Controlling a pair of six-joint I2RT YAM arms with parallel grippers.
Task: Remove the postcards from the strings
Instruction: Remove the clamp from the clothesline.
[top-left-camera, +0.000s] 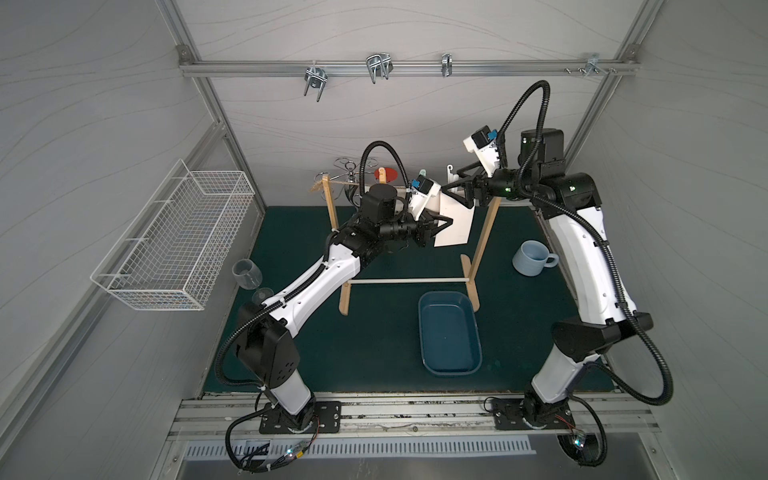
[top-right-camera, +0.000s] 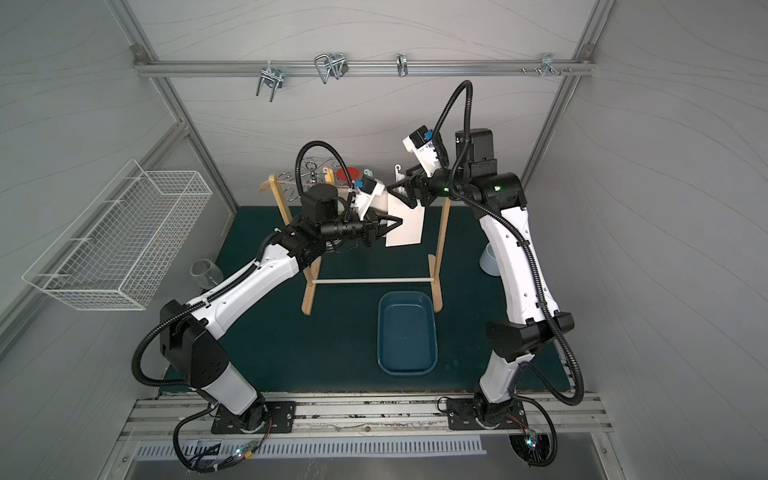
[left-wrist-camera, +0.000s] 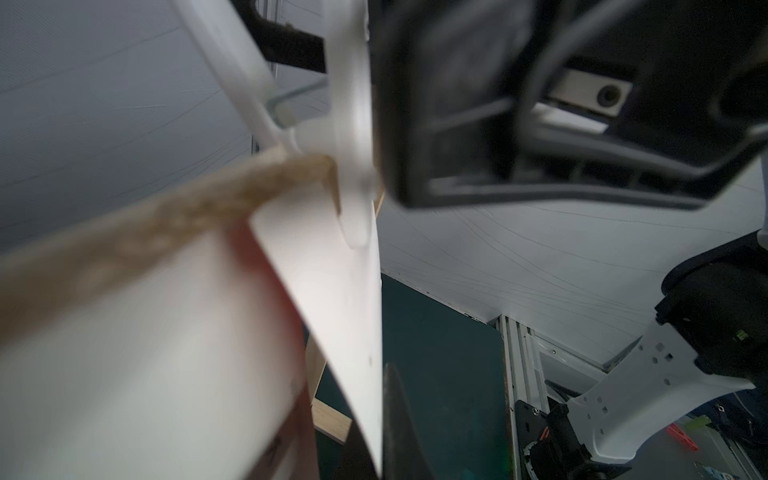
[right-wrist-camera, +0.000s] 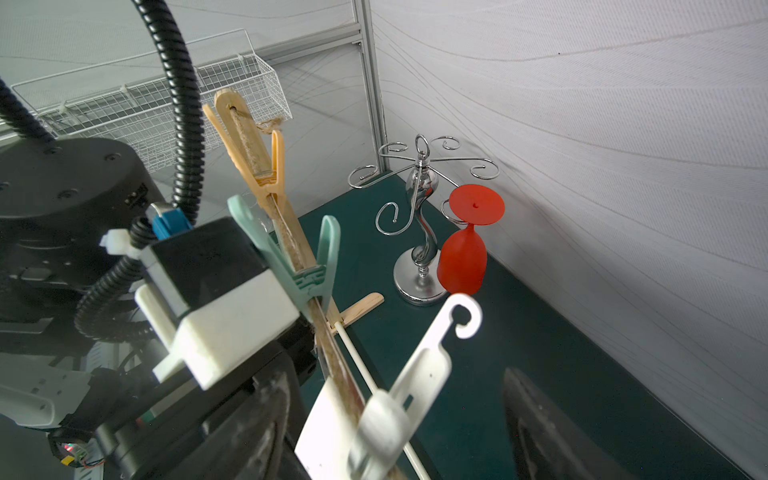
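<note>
The left gripper (top-left-camera: 444, 224) clamps a postcard (top-left-camera: 459, 228) hanging below the string (left-wrist-camera: 174, 203). The right gripper (top-left-camera: 457, 189), jaws apart, straddles its white peg (right-wrist-camera: 419, 374). No postcard looks freed yet.

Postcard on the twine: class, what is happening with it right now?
The left gripper is shut on a white postcard that hangs from the twine. The right gripper stands open around the white peg that pins the card to the twine. The card is not yet free.

White postcard (left-wrist-camera: 324, 291), blurred twine (left-wrist-camera: 166, 214), white clip (left-wrist-camera: 353, 137)
</note>
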